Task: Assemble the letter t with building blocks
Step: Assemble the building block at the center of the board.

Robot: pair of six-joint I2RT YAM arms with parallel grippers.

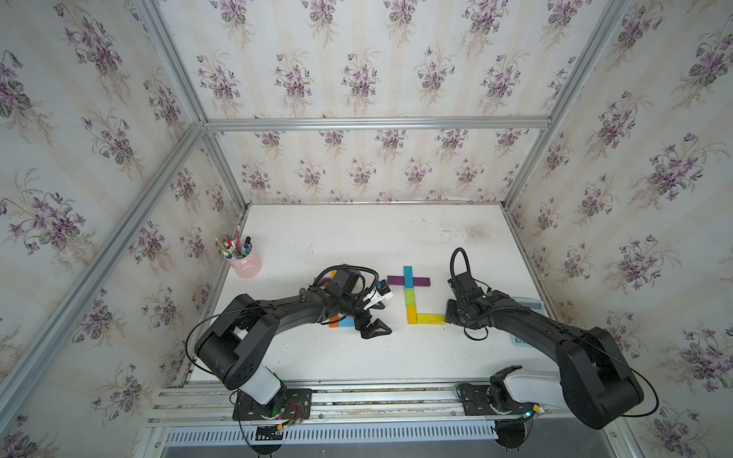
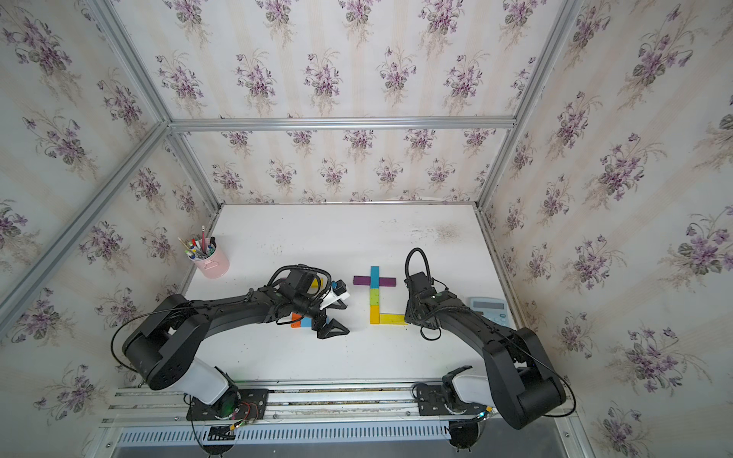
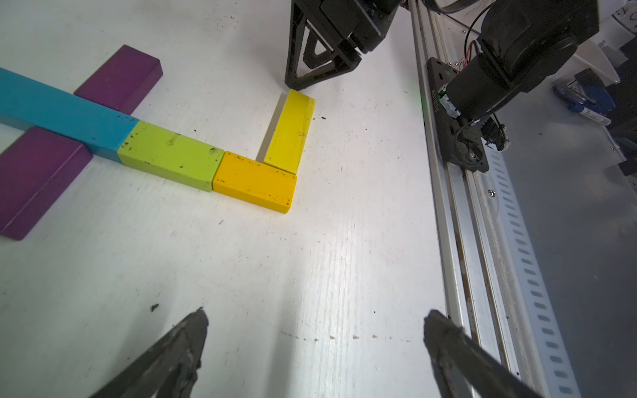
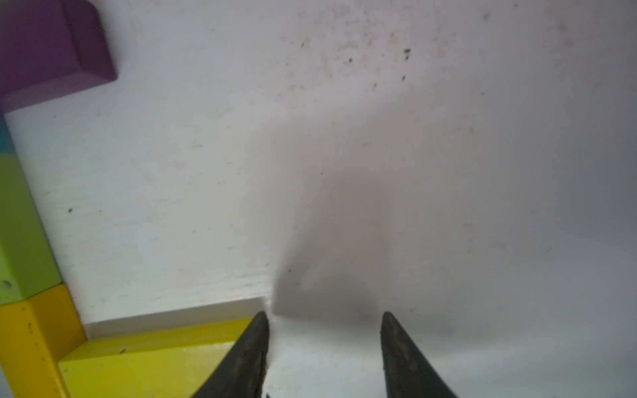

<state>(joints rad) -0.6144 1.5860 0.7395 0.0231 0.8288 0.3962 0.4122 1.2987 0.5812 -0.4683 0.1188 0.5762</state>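
the letter t is lying right of the counter's middle, and the right claw, standing part-open and empty at the yellow foot block's free end, should be rising straight up to avoid nudging it, the left claw hanging wide open nearby.

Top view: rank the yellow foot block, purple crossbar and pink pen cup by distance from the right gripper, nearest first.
1. Yellow foot block: right beside the right gripper, at the t's base.
2. Purple crossbar: farther back, across the upper stem.
3. Pink cup: far off on the left side.
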